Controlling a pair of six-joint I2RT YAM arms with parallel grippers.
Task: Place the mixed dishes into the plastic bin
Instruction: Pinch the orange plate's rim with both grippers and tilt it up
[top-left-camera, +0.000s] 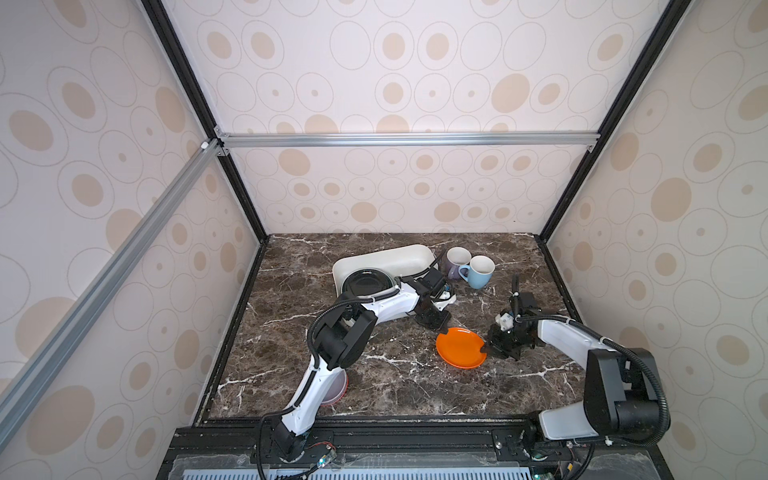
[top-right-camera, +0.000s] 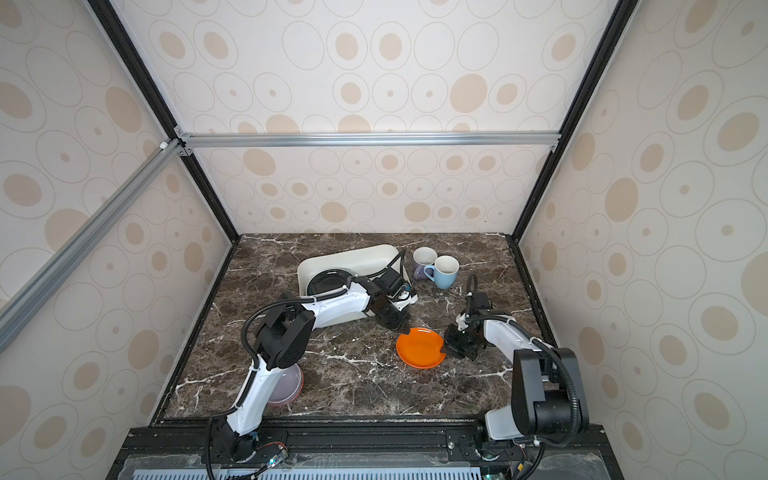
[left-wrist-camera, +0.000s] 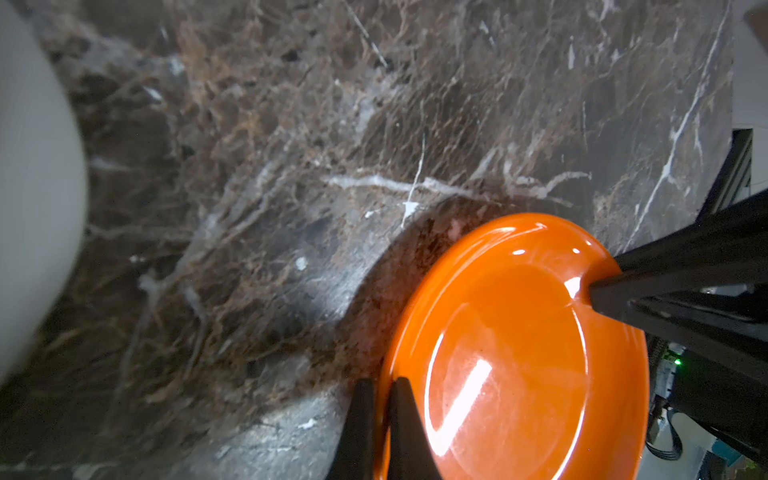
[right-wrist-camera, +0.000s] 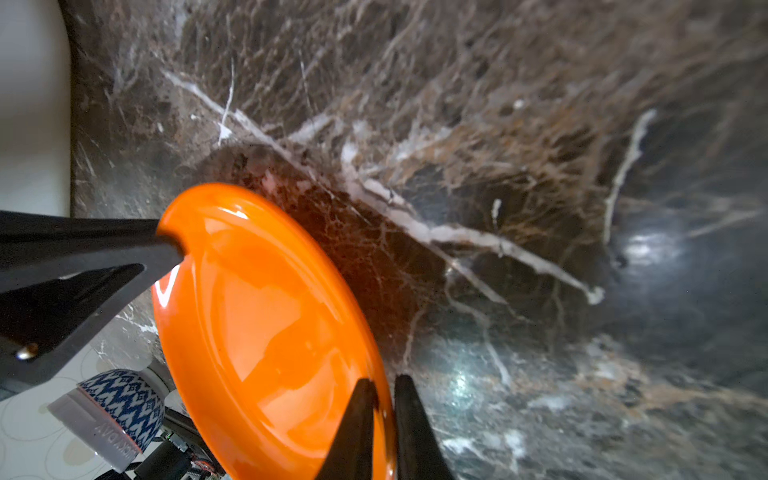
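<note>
The orange plate (top-left-camera: 459, 349) sits in front of the plastic bin (top-left-camera: 382, 255), off its near right corner and apart from it. Both wrist views show the plate tilted with shadow beneath; whether any edge touches the worktop (top-left-camera: 374, 374) cannot be told.

The left end effector (left-wrist-camera: 382, 382) pinches the plate's rim on the side nearest the bin. Its fingers are pressed together on either side of the rim, and their tips cover that stretch of it. The right end effector (right-wrist-camera: 382, 380) pinches the rim on the side away from the bin, its fingers likewise closed on it. In both top views each one hides the rim it holds.

The left arm crosses the bin's near side and covers it. Only part of a black plate (top-left-camera: 368, 282) shows inside. A lavender mug (top-left-camera: 455, 262) and a blue mug (top-left-camera: 480, 272) stand touching just right of the bin. Well in front of the bin, a lavender bowl (top-right-camera: 286, 388) is partly hidden under the left arm.
</note>
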